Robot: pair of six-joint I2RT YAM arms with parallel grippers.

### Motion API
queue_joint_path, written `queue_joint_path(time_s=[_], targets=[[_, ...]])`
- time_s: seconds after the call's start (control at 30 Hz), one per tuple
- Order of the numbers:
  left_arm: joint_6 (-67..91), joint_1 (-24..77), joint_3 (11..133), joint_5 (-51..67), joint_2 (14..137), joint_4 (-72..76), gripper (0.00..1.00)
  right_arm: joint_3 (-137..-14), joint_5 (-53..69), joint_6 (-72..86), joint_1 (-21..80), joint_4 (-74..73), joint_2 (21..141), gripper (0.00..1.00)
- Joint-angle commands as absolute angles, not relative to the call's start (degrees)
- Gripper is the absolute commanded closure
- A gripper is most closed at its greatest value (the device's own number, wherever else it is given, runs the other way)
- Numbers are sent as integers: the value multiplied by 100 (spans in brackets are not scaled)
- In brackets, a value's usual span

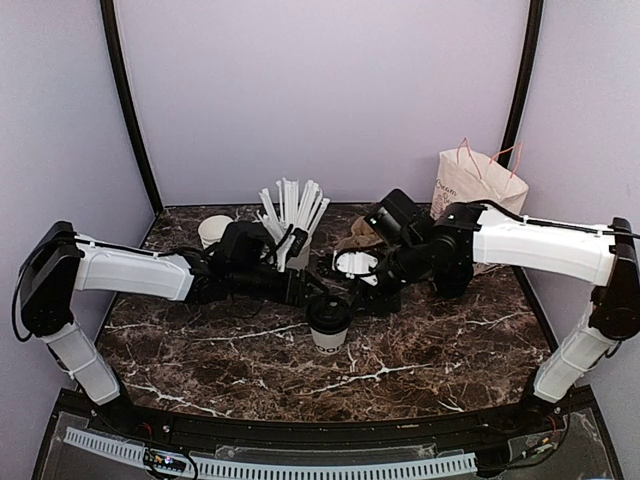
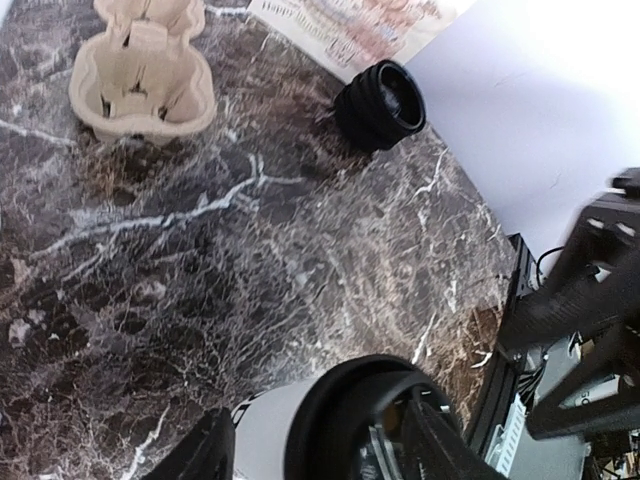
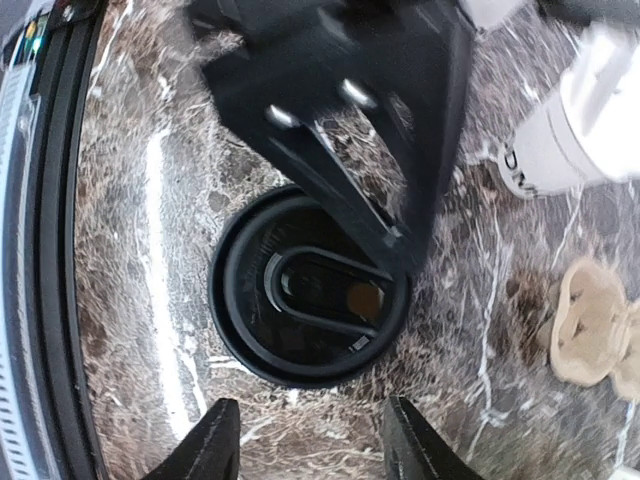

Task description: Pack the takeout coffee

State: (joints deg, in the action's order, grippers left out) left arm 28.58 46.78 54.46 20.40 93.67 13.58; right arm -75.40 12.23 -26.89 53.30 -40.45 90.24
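Below fingers (image 2: 205, 455) of the left tool (image 2: 318, 440) stands the takeout coffee (image 1: 328, 322) — lidded.

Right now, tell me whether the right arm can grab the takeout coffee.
Probably not cleanly: the right gripper hangs open above the takeout coffee, but the left gripper reaches across its lid.

**Coffee at centre front, supplies along the back**
The white paper, black-lidded takeout coffee cup (image 1: 328, 322) stands mid-way across the dark marble table (image 1: 430, 350), below the left gripper (image 2: 320, 450)'s 2 fingers and under the right gripper (image 3: 315, 440). Behind it, left to right: stacked white paper cups (image 1: 214, 230), white cup of straws (image 1: 292, 215), stack of black plastic lids (image 2: 380, 103) beside the moulded cardboard cup carrier (image 2: 140, 85), white paper bag (image 1: 470, 185).
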Motion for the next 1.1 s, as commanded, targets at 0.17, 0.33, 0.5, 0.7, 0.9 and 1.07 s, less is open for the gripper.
queue_joint_path(time_s=[0.17, 0.33, 0.5, 0.7, 0.9, 1.07], targets=[[3253, 4700, 4842, 2412, 9407, 1939, 47, -7686, 256, -3373, 6123, -3941, 9367, 61], [3401, 4702, 4642, 2364, 9409, 2101, 50, -7806, 22, -3485, 6399, -3961, 9492, 66], [3493, 4702, 4551, 2353, 9416, 2178, 52, -7866, 20, -3603, 6625, -4057, 9418, 75], [3532, 4702, 4448, 2362, 9421, 2231, 53, -7732, 31, -3642, 6698, -4068, 9432, 84], [3544, 4702, 4441, 2364, 9460, 2214, 53, -7723, 21, -3626, 6706, -3964, 9537, 89], [3558, 4701, 4434, 2381, 9483, 2202, 54, -7705, 54, -3596, 6707, -3930, 9634, 89]])
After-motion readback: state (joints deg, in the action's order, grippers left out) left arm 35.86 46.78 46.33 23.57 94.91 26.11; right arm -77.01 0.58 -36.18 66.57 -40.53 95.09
